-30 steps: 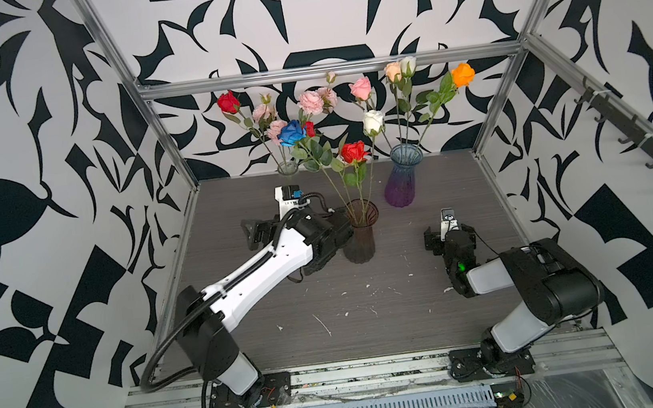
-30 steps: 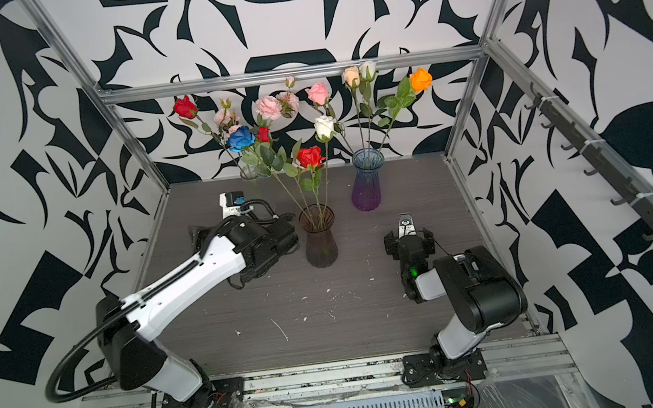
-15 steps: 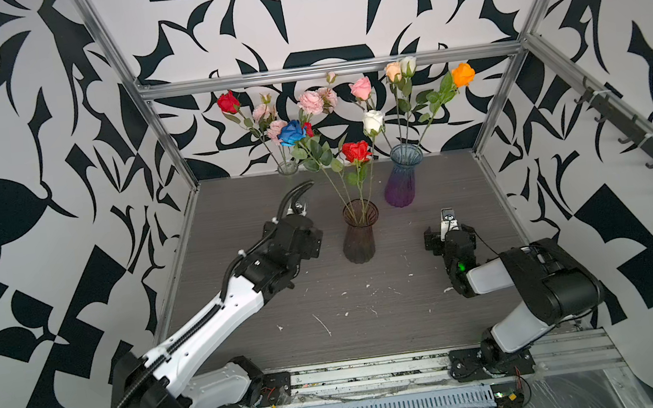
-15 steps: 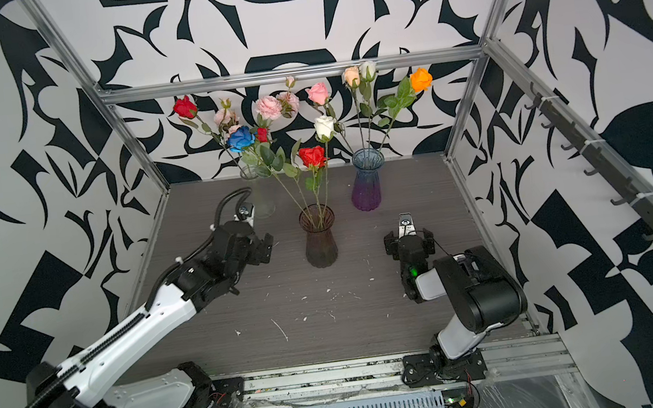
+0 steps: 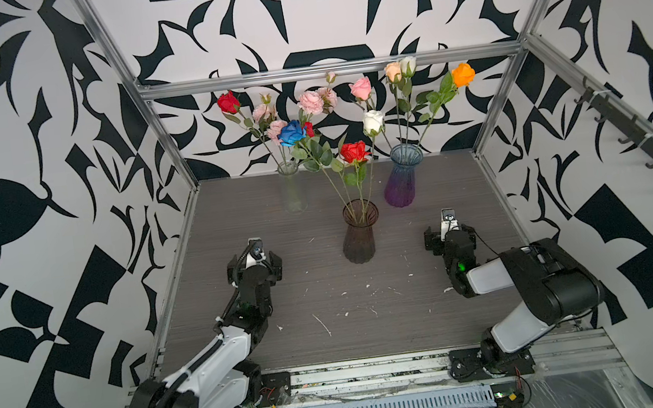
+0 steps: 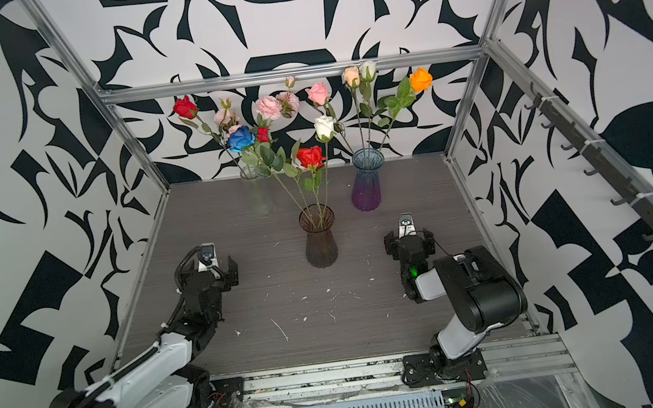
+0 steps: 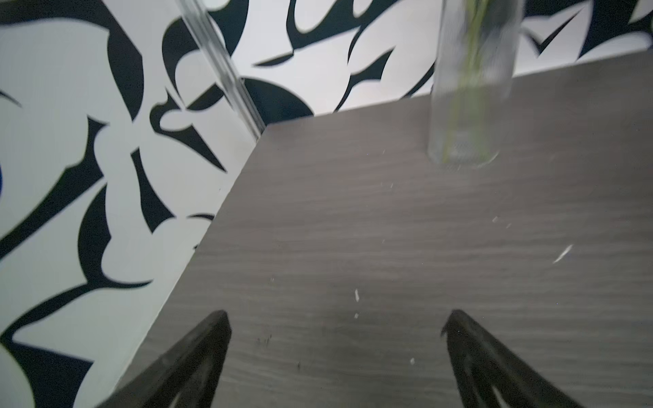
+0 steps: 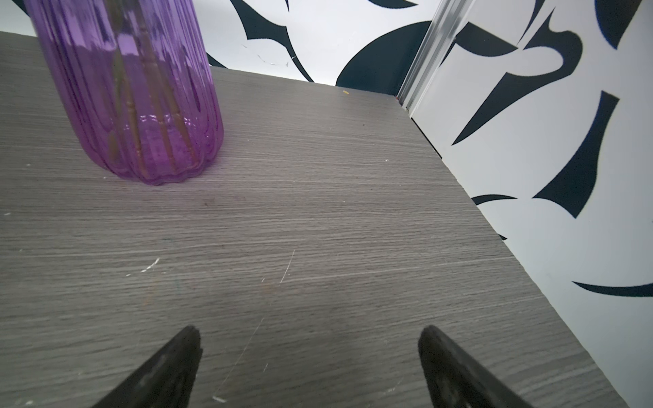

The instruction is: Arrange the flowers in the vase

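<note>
Grey woodgrain table (image 5: 370, 304); black-white patterned walls (image 5: 14, 123); purple vase (image 5: 399, 188).

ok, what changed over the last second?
The left gripper pulled back from beside the brown vase to the near left of the table. It is open and empty, and nothing was visibly grabbed or released. Unchanged: the right gripper, open and parked, plus the flowers, clear vase and purple vase.

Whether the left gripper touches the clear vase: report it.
Apart. In a top view bare table separates the left gripper from the clear vase.
</note>
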`<act>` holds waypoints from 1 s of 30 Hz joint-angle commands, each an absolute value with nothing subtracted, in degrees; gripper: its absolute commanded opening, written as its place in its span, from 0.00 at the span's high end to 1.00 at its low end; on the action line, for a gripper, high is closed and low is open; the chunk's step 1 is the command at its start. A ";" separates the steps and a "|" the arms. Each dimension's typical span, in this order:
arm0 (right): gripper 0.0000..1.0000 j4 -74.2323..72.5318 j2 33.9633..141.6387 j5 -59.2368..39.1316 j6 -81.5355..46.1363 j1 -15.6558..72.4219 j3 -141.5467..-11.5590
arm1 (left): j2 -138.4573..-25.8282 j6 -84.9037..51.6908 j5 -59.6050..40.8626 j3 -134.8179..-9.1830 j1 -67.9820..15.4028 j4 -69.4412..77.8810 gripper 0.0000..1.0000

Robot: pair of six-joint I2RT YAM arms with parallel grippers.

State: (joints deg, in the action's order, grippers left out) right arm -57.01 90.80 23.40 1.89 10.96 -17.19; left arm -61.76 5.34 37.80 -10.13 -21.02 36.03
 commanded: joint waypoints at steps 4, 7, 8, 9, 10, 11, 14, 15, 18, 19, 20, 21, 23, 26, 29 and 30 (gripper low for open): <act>0.00 -58.38 90.00 24.48 1.57 10.72 -18.26 | -84.57 9.32 36.01 -9.65 -18.62 74.79 0.01; 0.00 -58.38 90.01 24.42 1.58 10.72 -18.20 | -92.62 11.38 34.29 -12.34 -18.59 79.96 0.01; 0.00 -58.36 90.00 24.50 1.58 10.72 -18.22 | -92.36 11.14 33.99 -12.93 -18.52 78.55 0.01; 0.00 -58.43 90.00 24.41 1.58 10.72 -18.23 | -91.76 10.23 34.02 -13.33 -18.03 76.92 0.00; 0.00 -58.28 90.00 24.42 1.58 10.72 -18.24 | -91.02 9.33 33.31 -13.49 -17.41 75.37 0.00; 0.00 -58.36 90.00 24.39 1.58 10.71 -18.27 | -90.14 7.94 31.66 -13.37 -16.49 73.71 0.01; 0.00 -58.37 90.04 24.50 1.58 10.72 -18.21 | -89.41 2.64 18.25 -11.02 -10.00 72.33 0.00; 0.00 -58.36 90.00 24.47 1.58 10.68 -18.24 | -91.18 1.23 16.07 -10.11 -7.97 75.79 0.00; 0.00 -58.29 90.08 23.67 0.94 10.41 -18.47 | -93.54 1.41 16.61 -11.96 -6.94 77.37 0.01; 0.00 -56.89 89.94 22.72 0.67 9.68 -19.04 | -90.84 0.23 16.30 -14.63 -6.82 68.54 0.00; 0.00 -55.12 89.47 21.67 0.26 9.04 -19.46 | -88.60 -0.37 13.29 -19.85 -5.90 54.43 0.01; 0.00 -54.60 89.21 21.45 0.09 8.88 -19.42 | -88.60 -1.56 8.96 -23.81 -3.96 45.42 0.01; 0.00 -55.99 89.73 21.65 0.46 8.88 -19.13 | -90.48 -1.64 5.91 -19.93 -1.94 56.87 0.01; 0.00 -55.46 89.56 21.62 0.44 8.90 -19.25 | -88.43 -1.98 6.00 -21.27 -2.29 50.79 0.01; 0.00 -55.36 89.56 21.66 0.53 8.88 -19.29 | -89.81 -1.14 5.89 -20.25 -2.37 55.32 0.01; 0.00 -55.29 89.71 21.23 0.27 8.84 -19.50 | -89.54 -1.14 5.74 -20.57 -2.37 54.37 0.01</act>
